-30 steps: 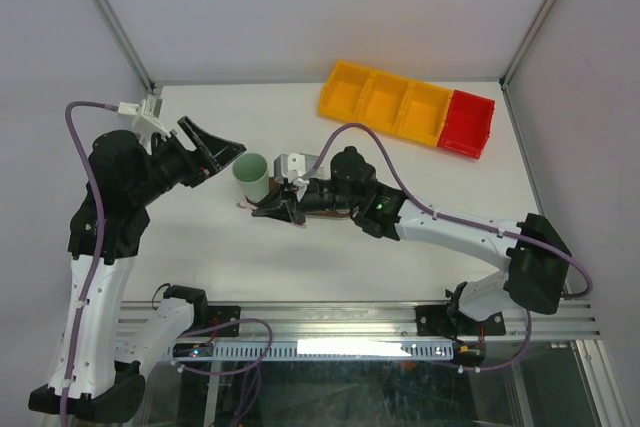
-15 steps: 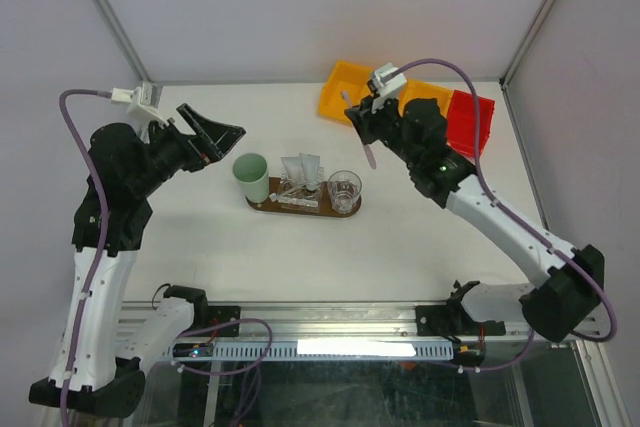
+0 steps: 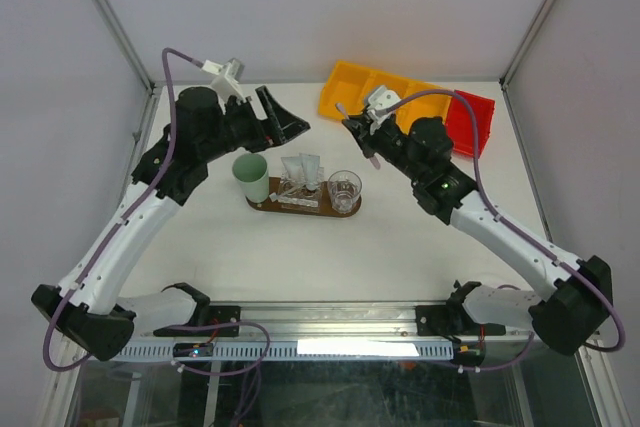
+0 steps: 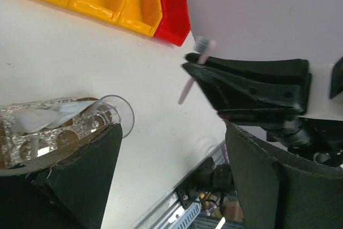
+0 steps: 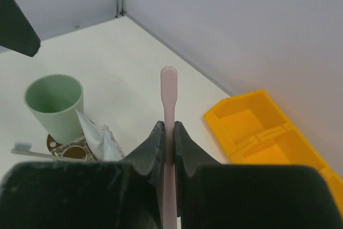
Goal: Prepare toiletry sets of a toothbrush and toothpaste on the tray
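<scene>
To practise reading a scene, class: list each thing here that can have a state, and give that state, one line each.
left gripper: jaws open, empty, in the air.
right gripper: jaws shut on the toothbrush.
toothbrush: gripped, held clear of the table.
mint-green cup: upright, empty.
clear glass: upright on the tray, empty.
tubes: standing on the tray.

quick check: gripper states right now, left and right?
Left gripper: open, holding nothing.
Right gripper: closed on a toothbrush.
</scene>
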Available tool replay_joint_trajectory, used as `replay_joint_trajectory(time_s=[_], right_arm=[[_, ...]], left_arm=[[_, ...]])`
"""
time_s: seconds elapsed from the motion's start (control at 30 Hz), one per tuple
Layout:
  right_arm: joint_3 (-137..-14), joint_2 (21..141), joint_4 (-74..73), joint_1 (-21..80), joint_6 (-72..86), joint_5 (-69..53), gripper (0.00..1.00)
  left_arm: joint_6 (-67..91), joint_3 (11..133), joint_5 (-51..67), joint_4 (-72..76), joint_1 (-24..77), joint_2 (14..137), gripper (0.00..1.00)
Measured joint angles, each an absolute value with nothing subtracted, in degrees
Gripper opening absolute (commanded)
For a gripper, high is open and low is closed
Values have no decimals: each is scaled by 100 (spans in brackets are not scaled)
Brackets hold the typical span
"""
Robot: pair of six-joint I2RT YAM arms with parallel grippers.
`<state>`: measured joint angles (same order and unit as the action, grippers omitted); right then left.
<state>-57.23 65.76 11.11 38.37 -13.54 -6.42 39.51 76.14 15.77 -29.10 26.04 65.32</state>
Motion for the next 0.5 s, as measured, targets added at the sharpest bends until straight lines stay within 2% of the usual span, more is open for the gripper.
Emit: replay_joint_trajectory(time_s=[0.13,0.2,0.5], right_arm=[[-5719,6956,1135,3837,-1758,-652,0],[-5669,6980,1208,3870,-1944,-646,0],[-5358,7000,1822,4451,-2681,-189,0]], left_arm=[[4084,7878,1059,-2919,3151,6744,77],[4158,8027,858,-2915,3249,6785,70],[4547,8602,279,-2882,3726,7382,59]])
